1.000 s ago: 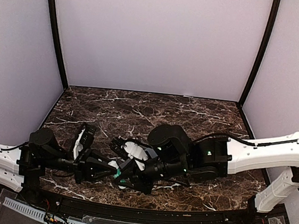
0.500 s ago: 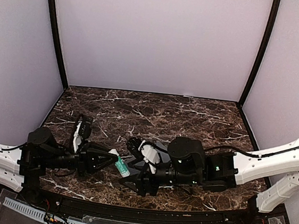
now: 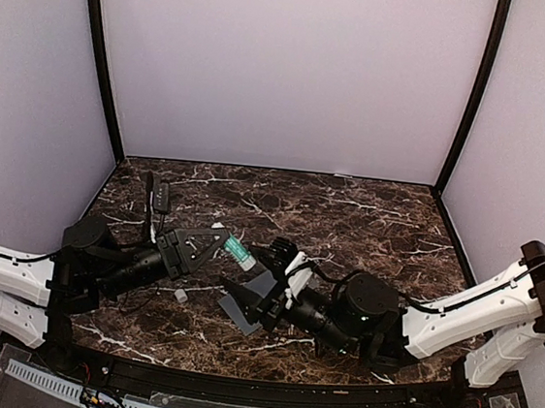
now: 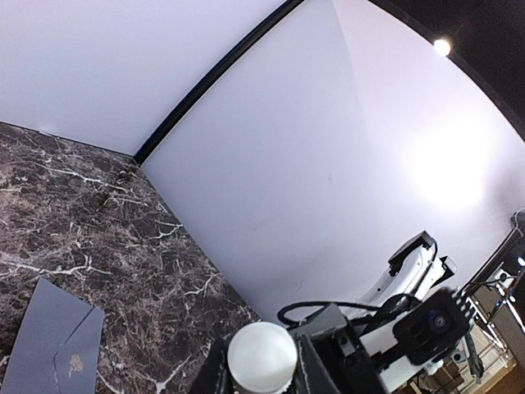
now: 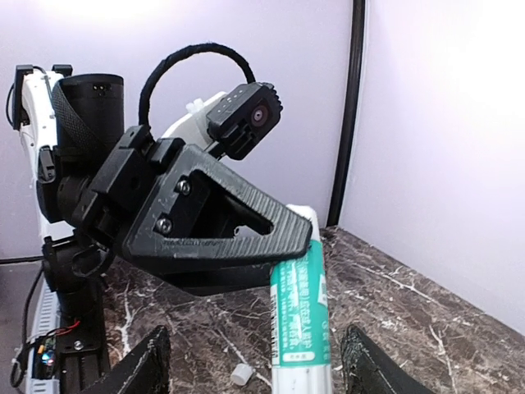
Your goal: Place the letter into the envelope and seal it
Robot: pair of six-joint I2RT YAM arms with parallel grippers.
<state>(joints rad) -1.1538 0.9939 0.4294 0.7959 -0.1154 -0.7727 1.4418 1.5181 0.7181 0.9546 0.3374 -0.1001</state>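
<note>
My left gripper (image 3: 220, 241) is shut on a white-and-green glue stick (image 3: 239, 251), which it holds above the table and points to the right. In the left wrist view the stick's round white end (image 4: 262, 357) sits between the fingers. My right gripper (image 3: 261, 279) faces it, open, and the stick's free end (image 5: 299, 324) hangs between the spread fingers (image 5: 141, 369) without touching them. The grey-blue envelope (image 3: 245, 304) lies flat on the marble under the right gripper, and it also shows in the left wrist view (image 4: 49, 336). The letter is out of view.
A small white cap (image 3: 181, 295) lies loose on the marble near the left gripper and also shows in the right wrist view (image 5: 239, 375). Lilac walls with black corner posts (image 3: 105, 79) enclose the table. The right arm (image 3: 457, 306) stretches across the near right.
My right gripper has opened and risen. My left gripper has lifted the glue stick and swung it up and toward the back of the table. The small cap now lies on the table.
</note>
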